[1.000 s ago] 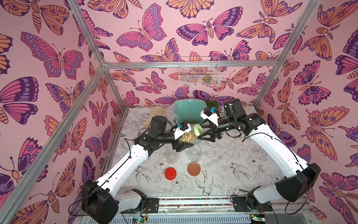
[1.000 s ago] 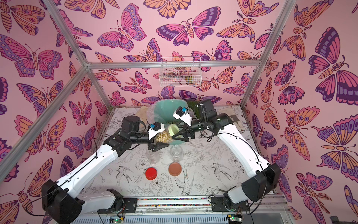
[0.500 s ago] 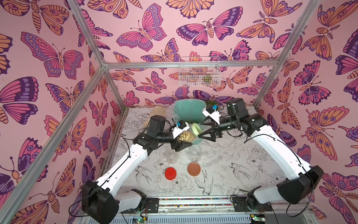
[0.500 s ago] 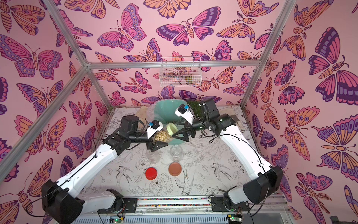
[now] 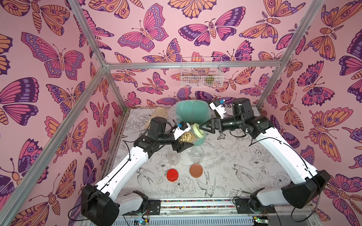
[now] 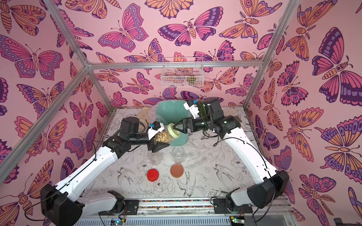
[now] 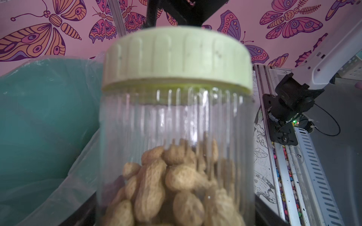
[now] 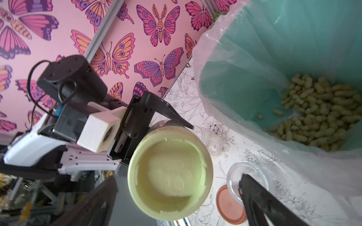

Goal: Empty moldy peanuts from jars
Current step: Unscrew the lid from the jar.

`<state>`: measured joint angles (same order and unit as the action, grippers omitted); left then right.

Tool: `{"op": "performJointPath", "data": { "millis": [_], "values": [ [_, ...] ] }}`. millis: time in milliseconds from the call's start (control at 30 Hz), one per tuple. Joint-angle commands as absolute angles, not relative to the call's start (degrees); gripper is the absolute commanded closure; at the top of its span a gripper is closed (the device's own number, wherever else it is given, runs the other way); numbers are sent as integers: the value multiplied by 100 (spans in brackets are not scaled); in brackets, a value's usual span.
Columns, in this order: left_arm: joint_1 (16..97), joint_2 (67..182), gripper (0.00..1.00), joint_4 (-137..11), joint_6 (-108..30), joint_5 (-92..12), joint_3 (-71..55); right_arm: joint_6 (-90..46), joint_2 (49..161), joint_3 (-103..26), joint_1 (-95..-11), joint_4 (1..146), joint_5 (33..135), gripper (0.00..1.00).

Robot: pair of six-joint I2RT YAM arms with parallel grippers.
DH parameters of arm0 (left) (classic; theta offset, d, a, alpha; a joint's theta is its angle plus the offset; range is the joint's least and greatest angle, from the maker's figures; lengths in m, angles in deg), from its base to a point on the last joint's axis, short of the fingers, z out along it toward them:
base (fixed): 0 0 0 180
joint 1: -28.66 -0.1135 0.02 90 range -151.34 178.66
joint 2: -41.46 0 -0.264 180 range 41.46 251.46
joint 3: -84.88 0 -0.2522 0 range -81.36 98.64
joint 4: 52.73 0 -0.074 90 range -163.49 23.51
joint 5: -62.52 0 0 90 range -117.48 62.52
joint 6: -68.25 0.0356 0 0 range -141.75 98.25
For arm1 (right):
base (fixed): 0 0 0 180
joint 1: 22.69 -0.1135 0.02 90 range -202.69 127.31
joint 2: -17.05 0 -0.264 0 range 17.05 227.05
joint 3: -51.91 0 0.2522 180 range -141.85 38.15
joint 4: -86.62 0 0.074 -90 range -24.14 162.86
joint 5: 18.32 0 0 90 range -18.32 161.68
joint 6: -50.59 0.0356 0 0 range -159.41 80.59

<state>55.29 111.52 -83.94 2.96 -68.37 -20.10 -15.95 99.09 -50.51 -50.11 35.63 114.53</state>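
The jaws of the left gripper [image 5: 184, 141] are clamped on the clear body of a peanut jar [image 5: 188, 137], one finger above it and one below. The jaws of the right gripper [image 5: 203, 129] stand wide apart with their tips at the jar's lid end. In the right wrist view the lid sits between the two dark fingers [image 8: 262, 203], and I cannot tell whether either touches it.

The tabletop [image 5: 225, 176], printed with ink drawings of birds and flowers, carries the rest. Near its far edge stands a teal bin [image 5: 191, 114] lined with a clear plastic bag. On the back wall above the bin hangs a white wire basket [image 5: 201, 77].

The peanut jar is held off the tabletop, lying nearly on its side just in front of the bin's near wall, with its lid end pointing at the right gripper. Nearer the robot, two lidless jars that look empty stand upright: an open jar [image 5: 196, 154] below the held one, and a second open jar [image 5: 173, 157] to its left.

In front of these lie a brown lid [image 5: 196, 170] and a red lid [image 5: 172, 175], flat and apart. A pale green lid [image 8: 170, 174] closes the peanut jar.

Beige peanuts [image 7: 166, 185] in their shells fill roughly half of the held jar. A heap of greenish peanuts [image 8: 323, 113] lies in the bottom of the bin.
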Motion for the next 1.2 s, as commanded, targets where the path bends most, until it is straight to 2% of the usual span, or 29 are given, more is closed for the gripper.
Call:
{"op": "performJointPath", "data": {
  "millis": [0, 533, 833, 1067, 1167],
  "values": [
    [5512, 10922, 100, -7950, 392, -6842, -2054, -586, 9967, -5095, -5070, 3479, 11386, 1],
    [5512, 10933, 100, -7950, 409, -6818, -2079, -500, 10159, -5164, -5504, 3374, 11164, 0],
    [5512, 10966, 100, -7953, 385, -6847, -2083, -796, 10221, -5237, -5504, 3268, 11165, 18],
    [5511, 10990, 100, -7958, 304, -7013, -2068, -1822, 10157, -5028, -5416, 3403, 11353, 53],
    [5511, 11000, 100, -8008, 296, -7098, -2046, -2584, 10047, -4804, -5390, 3676, 11599, 64]
  ]
}}
